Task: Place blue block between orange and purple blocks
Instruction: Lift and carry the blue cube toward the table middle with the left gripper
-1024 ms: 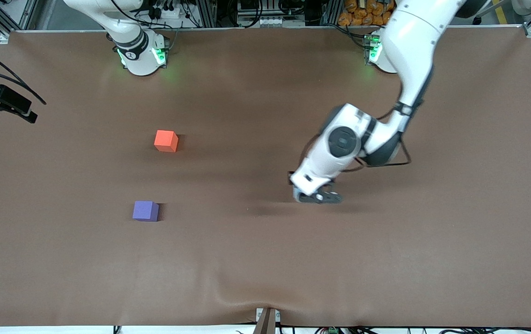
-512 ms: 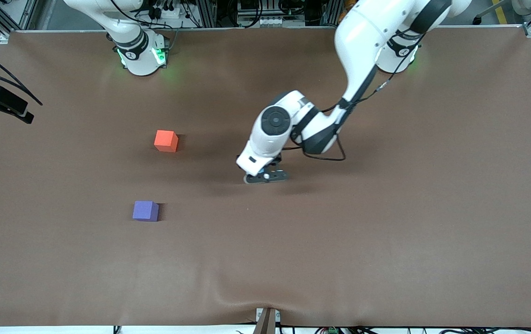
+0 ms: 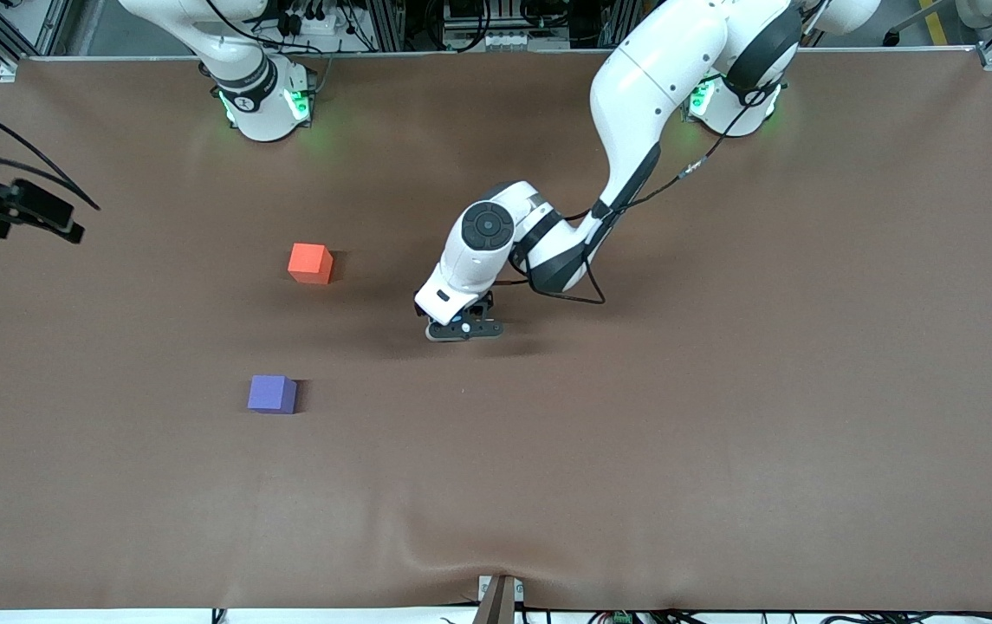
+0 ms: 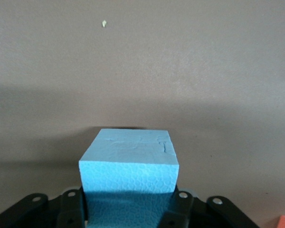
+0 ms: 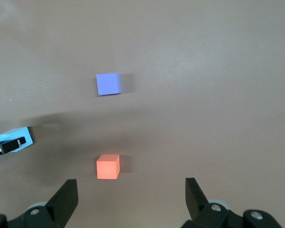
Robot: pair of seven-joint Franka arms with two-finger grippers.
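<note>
My left gripper [image 3: 463,330] is shut on the light sky-blue block [image 4: 128,161] and holds it low over the brown table, toward the left arm's end from the two other cubes. The block also shows in the right wrist view [image 5: 14,137]. The orange block [image 3: 310,263] sits on the table, farther from the front camera than the purple block [image 3: 272,393]. A bare gap lies between them. My right gripper [image 5: 130,199] is open and empty, high above the table, looking down on the orange block [image 5: 108,166] and the purple block [image 5: 108,84]. It shows at the left edge of the front view.
The brown table cover [image 3: 721,433] is wrinkled near the front edge at the middle. My black right gripper, with cables [image 3: 19,212], hangs at the right arm's end of the table. A small pale speck [image 4: 104,23] lies on the cover.
My left gripper has carried the blue block across the table toward the orange and purple blocks. The two cubes have not moved.
</note>
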